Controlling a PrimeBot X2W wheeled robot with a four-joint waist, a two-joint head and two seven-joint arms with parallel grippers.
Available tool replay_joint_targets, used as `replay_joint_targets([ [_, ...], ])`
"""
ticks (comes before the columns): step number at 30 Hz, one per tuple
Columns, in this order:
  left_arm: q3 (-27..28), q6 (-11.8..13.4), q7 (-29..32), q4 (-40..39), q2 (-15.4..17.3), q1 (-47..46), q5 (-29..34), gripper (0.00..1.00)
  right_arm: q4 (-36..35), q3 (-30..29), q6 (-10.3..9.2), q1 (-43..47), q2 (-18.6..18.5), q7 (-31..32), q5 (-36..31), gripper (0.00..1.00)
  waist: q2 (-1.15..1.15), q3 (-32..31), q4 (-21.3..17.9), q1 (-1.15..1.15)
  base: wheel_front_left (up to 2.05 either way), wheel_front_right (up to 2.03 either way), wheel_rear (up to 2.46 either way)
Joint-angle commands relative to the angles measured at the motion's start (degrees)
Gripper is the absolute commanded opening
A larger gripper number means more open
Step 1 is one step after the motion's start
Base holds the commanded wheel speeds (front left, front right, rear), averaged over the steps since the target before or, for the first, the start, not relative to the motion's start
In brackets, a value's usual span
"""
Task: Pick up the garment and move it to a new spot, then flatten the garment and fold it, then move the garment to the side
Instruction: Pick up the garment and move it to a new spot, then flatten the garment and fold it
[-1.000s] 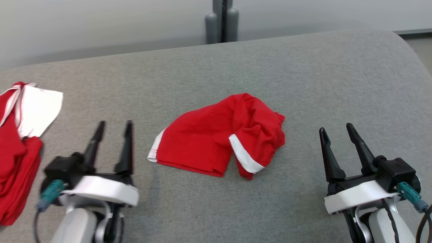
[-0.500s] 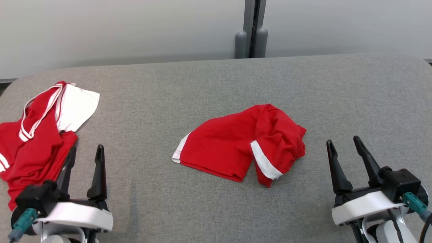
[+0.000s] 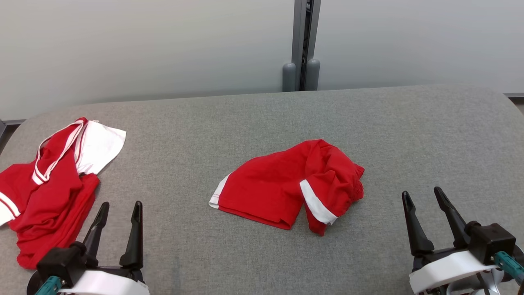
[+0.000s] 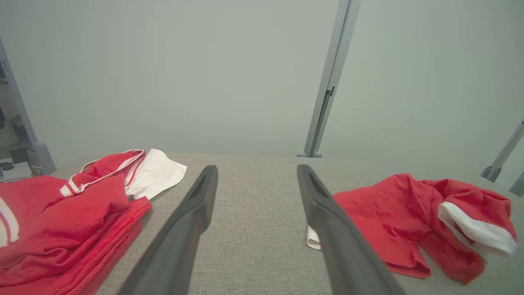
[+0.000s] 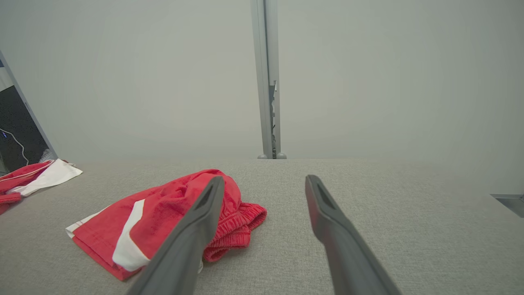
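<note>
Grey fabric-covered tabletop is seen across the head view, with rounded corners. A crumpled red-and-white jersey is laid at the left end, near the edge. Its white panel is spread toward the far side, and white stripes are seen along one trim. Pale grey wall panels are set behind the table. A grey vertical post is placed between them, with two rounded grey caps at its foot, just behind the far table edge. A second, slanted post is caught at the right edge of the left wrist view. Dark equipment with a thin cable is seen at the left edge of the right wrist view; its type cannot be told.
</note>
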Motion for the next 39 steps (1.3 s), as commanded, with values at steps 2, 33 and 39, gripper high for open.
replay_joint_targets([
  [2, -0.17, 0.33, 0.12, -0.31, 0.0, 0.87, 0.11, 1.0, -0.62, -0.07, 0.07, 0.85, -0.22, 0.51, 0.12, 1.0, 0.0, -0.74, -0.1, 0.0, 0.0, 0.0, 0.0],
  [33, -1.14, 1.26, 1.07, 1.13, 0.18, 0.35, -1.17, 1.0, -1.11, 0.81, 0.07, 0.67, -0.17, 1.66, 0.16, 1.0, 0.0, -0.85, 0.12, 0.0, 0.0, 0.0, 0.0],
  [39, -1.47, 0.9, 0.87, 1.16, 0.09, -1.15, -0.97, 1.0, -0.24, 4.47, 0.07, -0.33, -1.0, 2.55, 0.42, 1.0, 0.0, 0.4, 0.75, 0.0, 0.0, 0.0, 0.0],
])
